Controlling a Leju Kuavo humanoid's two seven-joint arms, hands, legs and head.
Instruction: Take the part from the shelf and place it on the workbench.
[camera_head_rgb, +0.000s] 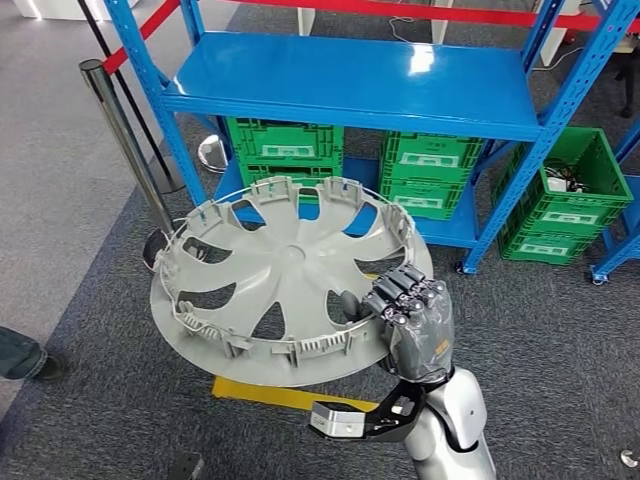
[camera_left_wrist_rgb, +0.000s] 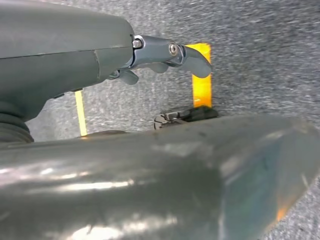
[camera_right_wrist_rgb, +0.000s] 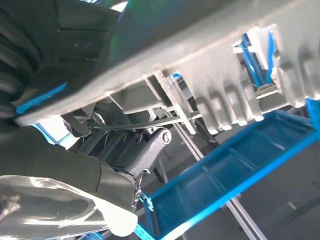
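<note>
**Wheel cover held in front of the shelf**

The right robot hand (camera_head_rgb: 411, 318) grasps the rim of the grey wheel cover (camera_head_rgb: 283, 275), holding it roughly flat above the carpet, inner side up. The left robot hand (camera_left_wrist_rgb: 113, 55) hangs over the floor (camera_left_wrist_rgb: 264, 50) near yellow tape (camera_left_wrist_rgb: 202, 85); its clasp cannot be told. Beyond stands the blue shelf (camera_head_rgb: 355, 85). Green crates (camera_head_rgb: 287, 145) sit on its bottom tier. Another crate (camera_head_rgb: 566, 195), beside the shelf, holds dark cables (camera_head_rgb: 562, 180).
</note>
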